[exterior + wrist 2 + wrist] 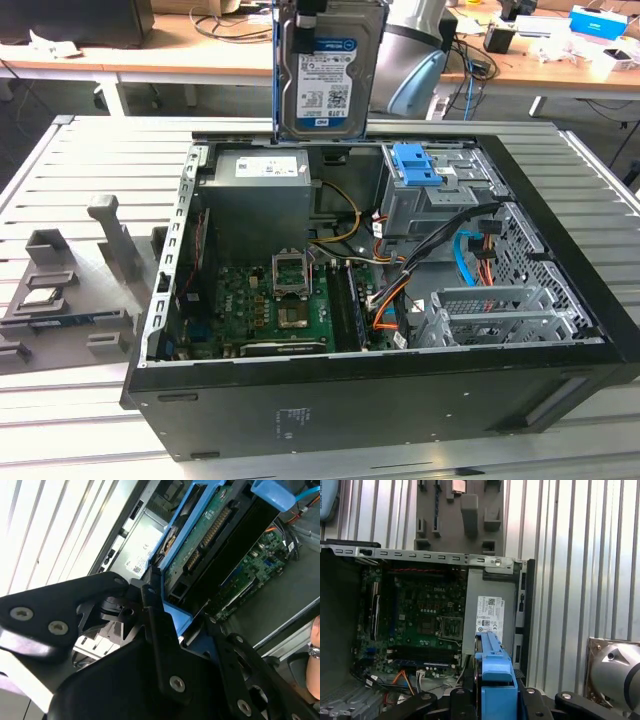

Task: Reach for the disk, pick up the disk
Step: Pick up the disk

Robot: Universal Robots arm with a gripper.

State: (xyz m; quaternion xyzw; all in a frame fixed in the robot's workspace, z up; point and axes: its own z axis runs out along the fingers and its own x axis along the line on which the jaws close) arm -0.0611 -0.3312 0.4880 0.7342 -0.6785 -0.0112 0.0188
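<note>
Exterior view: tool [322,8] grips disk [330,75] upright above computer case [300,410].

A: How is the disk [330,75] looking, at the top of the exterior view?
B: Its grey metal shell is shining dully. A smooth white-and-blue label is covering the face, and blue plastic rails [496,667] are gleaming.
A: And the case [300,420]?
B: Matt black panels are wrapping bare, bright sheet metal. The table [110,150] is showing pale ribbed metal, the tray [45,255] matt grey plastic.
A: The gripper [177,605]?
B: Matt black, bright metal screws glinting.
</note>
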